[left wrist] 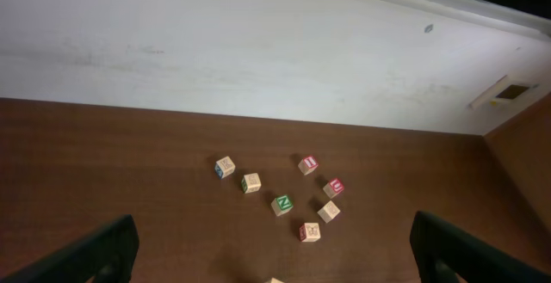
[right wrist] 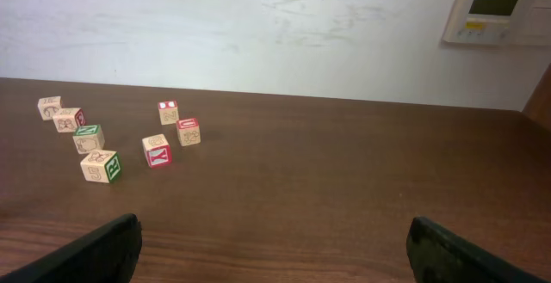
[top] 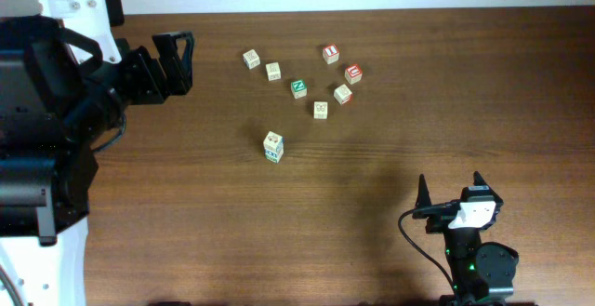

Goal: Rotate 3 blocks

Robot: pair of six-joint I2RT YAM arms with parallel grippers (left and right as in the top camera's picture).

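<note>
At upper left of the overhead view: left tool (top: 184, 62), spread fully wide, nothing between the jaws, over bare surface (top: 186, 204) and well apart from every cube. At lower right: right tool (top: 450, 185), likewise wide open and empty, also far from the cubes. In the left wrist view, only two dark fingers (left wrist: 95, 253), cut off at the bottom corners. Same in the right wrist view, fingers (right wrist: 86, 253) cropped by the lower edge.

Upper centre of the overhead view: a loose cluster of seven cubes.
- Pale-faced block (top: 251, 59) at the cluster's left end, just beside a pale neighbour (top: 272, 71).
- Pale block with greenish-tan markings (top: 320, 110) at the cluster's lower edge, between green-faced cube (top: 298, 88) and another pale cube (top: 342, 93).
- One red-marked cube (top: 330, 53) at the top right, a second red-marked cube (top: 352, 73) just below it.
- Block with blue markings (top: 272, 145) alone below the cluster, near frame centre. Looks taller than the others from above; hard to tell whether a side face or something beneath.

Letters too small to read from overhead. In the left wrist view, block with blue markings (left wrist: 274, 280) cropped to a sliver at the bottom edge. In the right wrist view, seven cubes at the left of the frame; unclear which is which.
</note>
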